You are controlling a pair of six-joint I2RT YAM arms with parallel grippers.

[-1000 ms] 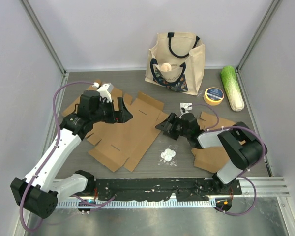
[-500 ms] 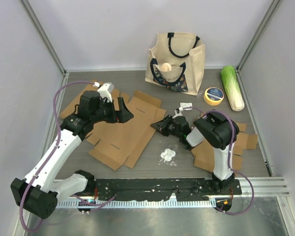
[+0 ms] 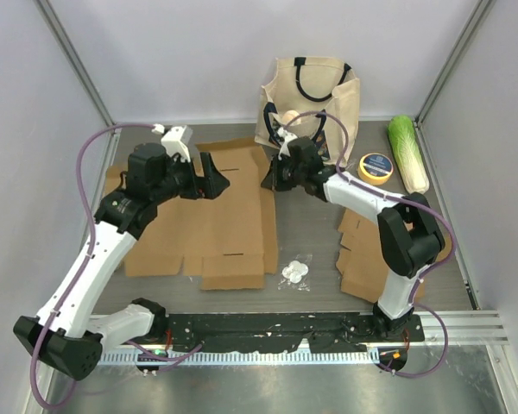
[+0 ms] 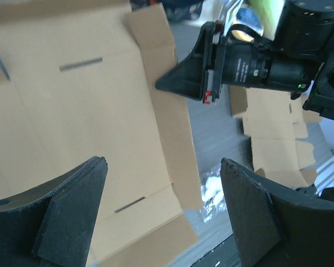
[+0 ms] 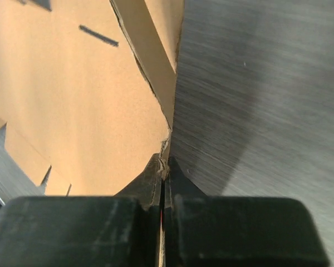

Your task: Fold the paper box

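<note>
The box [image 3: 198, 228] is an unfolded cardboard blank. It lies on the table [image 3: 319, 224] with its right edge raised, left of the middle, with its slots and creases facing up. A long narrow flap [image 3: 268, 216] runs along its right side.

The right hand [image 3: 268, 177] is clenched on the far end of that flap's edge. In the right wrist view its two fingers [image 5: 150, 183] meet with only the thin cardboard [image 5: 72, 105] pinched between them, right where the cardboard borders the bare table [image 5: 256, 111]. The left wrist view shows the same grip from the other side: the pointed tip of the right hand [image 4: 162, 84] sits on the flap [image 4: 172, 139].

The left hand [image 3: 217, 177] is released, its jaws spread wide and holding nothing. It hovers above the far part of the box, just left of the right hand. From its own camera, the two dark fingers [image 4: 67, 206] frame the cardboard below them without touching it.

A tote bag [image 3: 311, 103] stands at the back of the table, with a roll of yellow tape [image 3: 375, 168] and a cabbage [image 3: 409, 155] to its right. A small clear packet [image 3: 295, 272] lies just beside the box's near right corner. More cardboard pieces [image 3: 367, 267] lie at the right, partly under the right arm.
</note>
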